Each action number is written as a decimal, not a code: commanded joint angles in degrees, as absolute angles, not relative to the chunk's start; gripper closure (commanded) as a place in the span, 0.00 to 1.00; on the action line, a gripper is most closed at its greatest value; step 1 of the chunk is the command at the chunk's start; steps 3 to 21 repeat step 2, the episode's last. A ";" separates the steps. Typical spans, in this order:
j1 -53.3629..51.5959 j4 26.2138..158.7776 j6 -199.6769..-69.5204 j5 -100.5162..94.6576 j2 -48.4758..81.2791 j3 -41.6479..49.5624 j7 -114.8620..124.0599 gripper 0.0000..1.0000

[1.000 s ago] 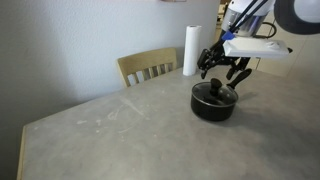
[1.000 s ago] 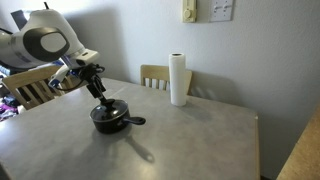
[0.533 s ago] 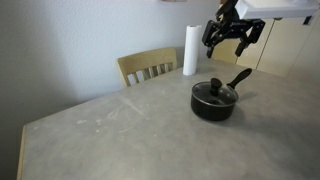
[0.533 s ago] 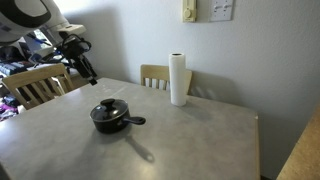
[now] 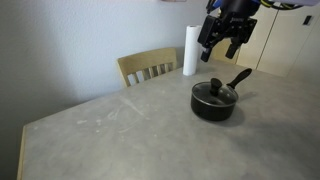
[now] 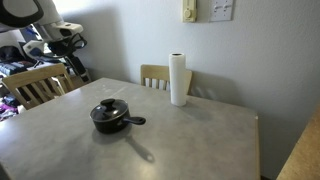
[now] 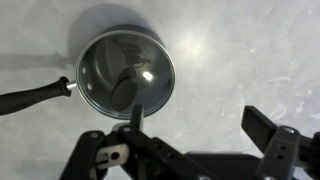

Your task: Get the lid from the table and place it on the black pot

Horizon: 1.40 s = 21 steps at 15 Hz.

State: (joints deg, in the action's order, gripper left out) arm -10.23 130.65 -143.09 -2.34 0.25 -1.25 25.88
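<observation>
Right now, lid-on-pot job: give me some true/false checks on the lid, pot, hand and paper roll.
1. The round clear glass lid with its black centre knob sits on the small black pot. True.
2. The hand is shut on the lid's knob. False: it is open and empty, raised above the pot.
3. The white paper towel roll lies on its side on the grey stone-look table. False: it stands upright.
4. The pot's long black handle is clear of the hand. True.
</observation>
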 commanded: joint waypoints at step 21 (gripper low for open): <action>-8.55 130.60 -142.90 -1.76 0.23 -2.97 24.24 0.00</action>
